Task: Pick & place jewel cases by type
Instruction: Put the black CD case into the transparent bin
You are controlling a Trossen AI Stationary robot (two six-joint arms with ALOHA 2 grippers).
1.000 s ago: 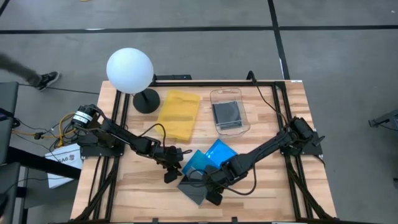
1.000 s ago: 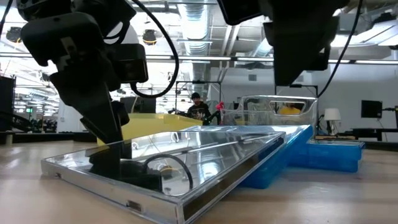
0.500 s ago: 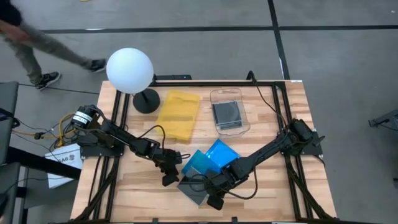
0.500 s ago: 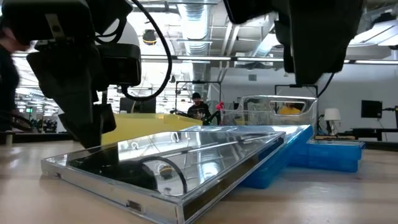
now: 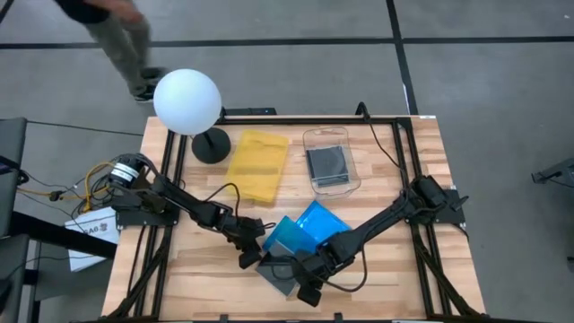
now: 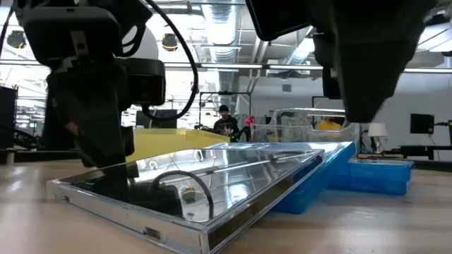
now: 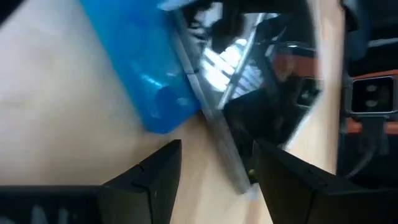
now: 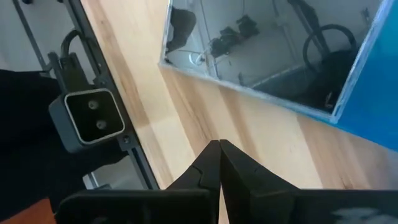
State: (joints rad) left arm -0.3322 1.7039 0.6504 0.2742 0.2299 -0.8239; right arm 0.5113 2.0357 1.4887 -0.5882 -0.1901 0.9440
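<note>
While tilted on a blue case, clear jewel case between end effectors.

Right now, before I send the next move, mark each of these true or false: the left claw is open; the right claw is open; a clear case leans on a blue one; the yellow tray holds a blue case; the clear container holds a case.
1. The left claw is open. True.
2. The right claw is open. False: its fingers are pressed together, holding nothing.
3. The clear jewel case leans on a blue jewel case. True.
4. The yellow tray holds a blue case. False: nothing lies on it.
5. The clear container holds a case. True: a grey jewel case lies inside.
</note>
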